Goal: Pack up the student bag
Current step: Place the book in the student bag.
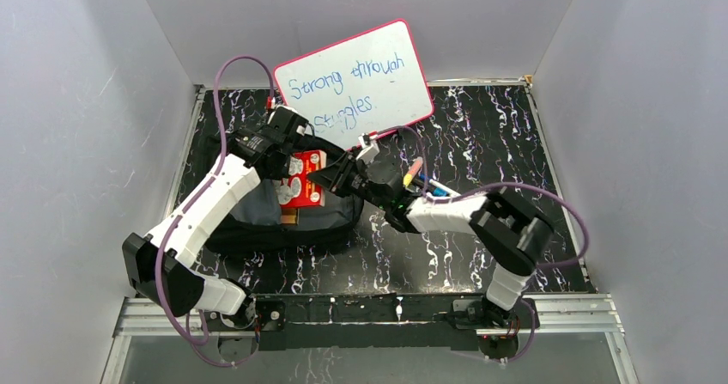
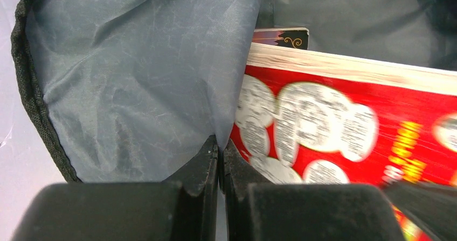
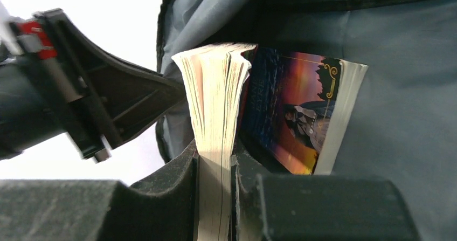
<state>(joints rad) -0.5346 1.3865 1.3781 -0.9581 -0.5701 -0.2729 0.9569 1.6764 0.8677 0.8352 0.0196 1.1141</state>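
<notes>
The student bag [image 1: 257, 229] lies black and soft at the left of the table, its mouth held up. My left gripper [image 2: 221, 144] is shut on a fold of the bag's grey lining [image 2: 134, 79] at the rim. My right gripper [image 3: 214, 156] is shut on the page edge of a thick red book [image 3: 215, 95], which stands partway inside the opening. The book's red cover [image 2: 345, 122] with white circles fills the right part of the left wrist view, and from above the book [image 1: 302, 180] sits between both grippers. A second book [image 3: 293, 111] with a dark blue and orange cover rests deeper in the bag.
A pink-rimmed whiteboard [image 1: 356, 79] with blue writing leans on the back wall. Several markers [image 1: 427, 184] lie on the black marbled table [image 1: 481, 135] behind the right arm. The left gripper's body [image 3: 102, 101] sits close to the left of the red book.
</notes>
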